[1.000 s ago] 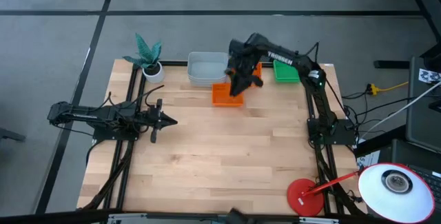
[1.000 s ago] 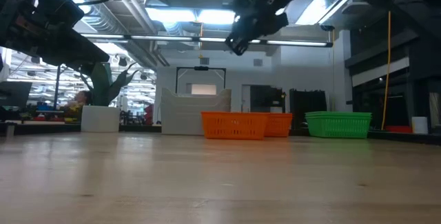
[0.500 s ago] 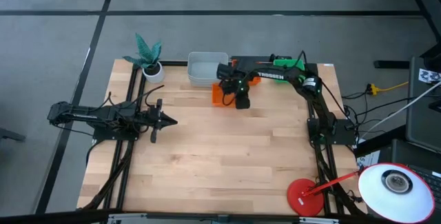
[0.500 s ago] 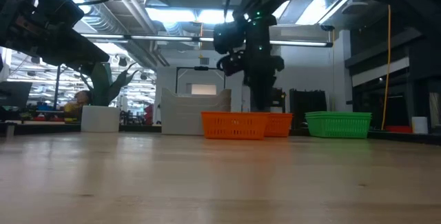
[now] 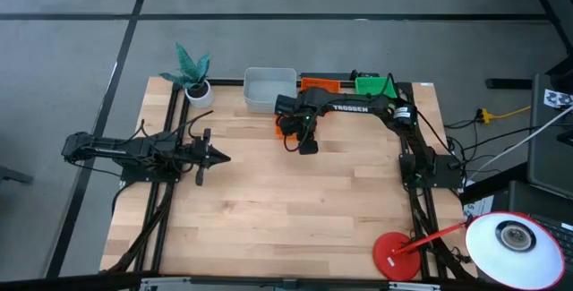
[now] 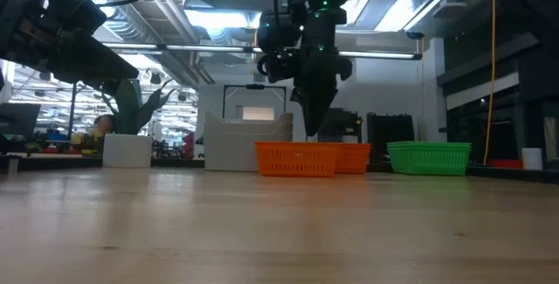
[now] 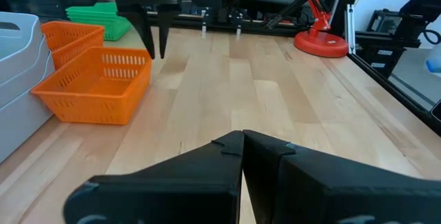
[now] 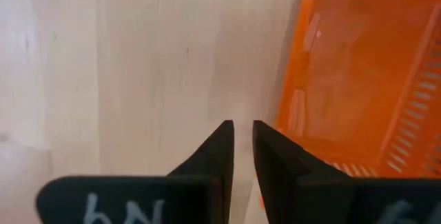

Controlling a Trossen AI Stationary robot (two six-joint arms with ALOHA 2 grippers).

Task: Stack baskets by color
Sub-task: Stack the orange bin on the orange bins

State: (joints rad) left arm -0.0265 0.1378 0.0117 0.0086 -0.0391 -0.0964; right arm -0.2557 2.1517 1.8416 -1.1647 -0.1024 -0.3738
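The right hand [image 5: 306,145] hung pointing down over the counter [image 5: 286,210], just beside the near orange basket [image 5: 285,124] and not touching it; its fingers [image 8: 215,151] stood a narrow slit apart with bare wood showing between them, so it held nothing. That basket sat alone on the wood, just in front of the grey baskets [image 5: 269,88], which looked already nested into one pile at the far edge. A second orange basket [image 5: 320,84] lay farther back, near the green baskets [image 5: 372,85], which also seemed gathered in one spot. Judging by this, grey and green were likely done and orange was what remained: the near basket had yet to join the other orange one, though whether that back one was single or already a pair could not be told. The left hand [image 5: 208,157] waited well apart on its own side, fingers pressed together and empty
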